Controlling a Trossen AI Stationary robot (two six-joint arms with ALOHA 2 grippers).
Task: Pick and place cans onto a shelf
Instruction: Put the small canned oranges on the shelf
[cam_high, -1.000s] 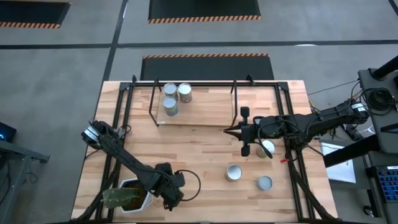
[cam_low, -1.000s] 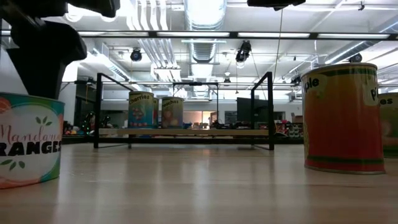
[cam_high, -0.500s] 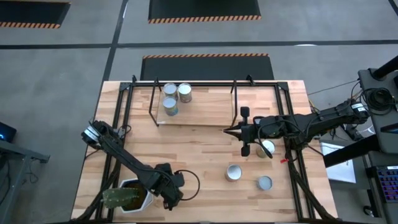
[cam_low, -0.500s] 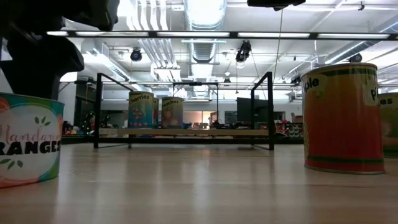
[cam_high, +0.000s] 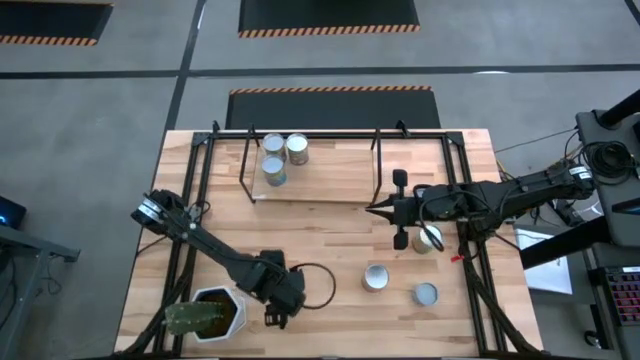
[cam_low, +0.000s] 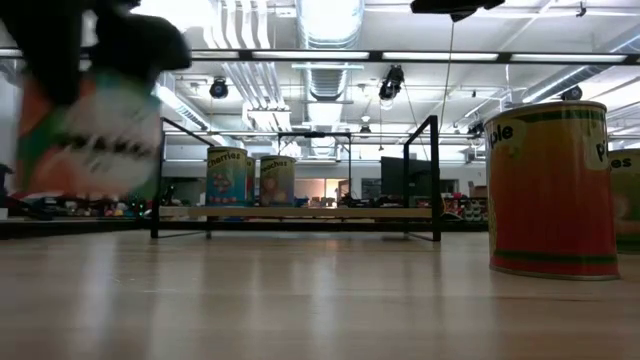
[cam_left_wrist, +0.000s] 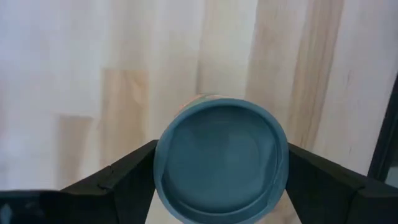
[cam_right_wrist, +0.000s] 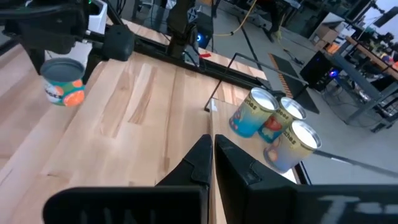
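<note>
Can (cam_left_wrist: 221, 155) with a blue-grey round top and an orange-and-green mandarin label sits clamped in my left gripper (cam_left_wrist: 217, 180), lifted off the table (cam_high: 320, 240) near the white plant pot (cam_high: 215, 312). My right gripper (cam_right_wrist: 211, 155) hangs closed by the shelf (cam_high: 310, 170).

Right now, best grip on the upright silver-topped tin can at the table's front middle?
Take the tin can across its curved wall, likely from above: upright, neighbours apart. Right gripper hovers nearby, shut; left gripper holds another can.
</note>
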